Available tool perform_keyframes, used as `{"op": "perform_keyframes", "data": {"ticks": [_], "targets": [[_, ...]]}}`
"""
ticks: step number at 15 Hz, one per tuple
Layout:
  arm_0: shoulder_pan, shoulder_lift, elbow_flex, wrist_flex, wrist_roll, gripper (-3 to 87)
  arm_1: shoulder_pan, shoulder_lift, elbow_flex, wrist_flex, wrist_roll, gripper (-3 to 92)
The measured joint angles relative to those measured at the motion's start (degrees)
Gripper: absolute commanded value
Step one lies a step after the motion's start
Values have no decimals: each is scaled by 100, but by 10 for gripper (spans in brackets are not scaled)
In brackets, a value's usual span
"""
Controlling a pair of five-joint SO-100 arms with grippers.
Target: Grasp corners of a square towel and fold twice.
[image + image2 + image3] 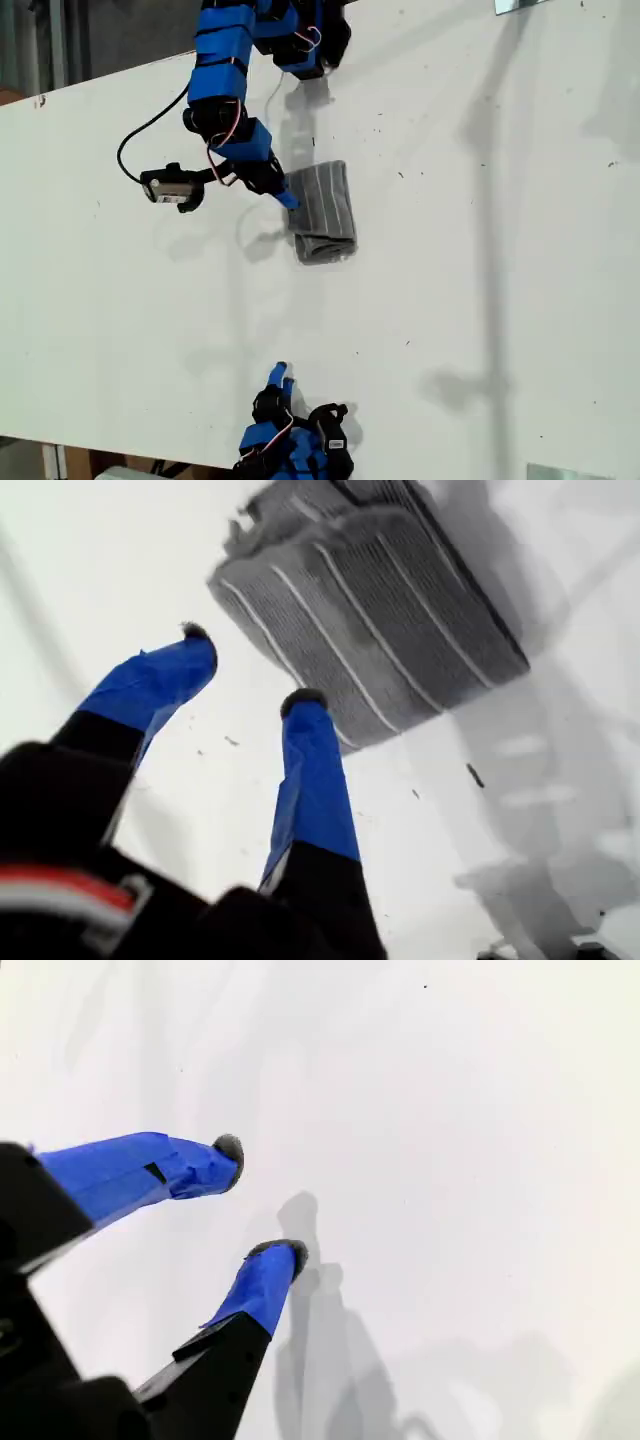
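**Towel lies folded, both grippers empty**

The towel (322, 212) lies as a compact folded bundle just above the middle of the exterior view, on the white tabletop (480, 300); both folds look done. My first gripper (250, 670) hovers just beside it, fingers spread, holding nothing. My second gripper (262, 1200), fingers also spread, is low in the exterior view, well apart. Bare tabletop surrounds the towel, with edges far off.

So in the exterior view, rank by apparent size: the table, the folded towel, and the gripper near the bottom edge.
1. The table, by far the largest.
2. My second gripper.
3. The towel, folded, smallest.
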Motion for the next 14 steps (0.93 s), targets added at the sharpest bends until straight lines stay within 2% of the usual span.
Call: {"op": "perform_keyframes", "data": {"ticks": [1,3,5,7,10,14], "targets": [[0,0,0,0,0,162,-70,448,571,-35,237,193],[0,132,26,35,0,163,-431,2021,2224,-677,879,214],[0,202,35,79,0,163,-870,4755,4535,-1318,1582,210],[0,255,35,105,0,163,-1160,7550,6214,-1099,1995,209],[0,817,176,308,44,159,-1441,8262,6565,-1011,2197,242],[281,1485,290,457,141,146,-1354,8323,7409,-519,3437,252]]}}
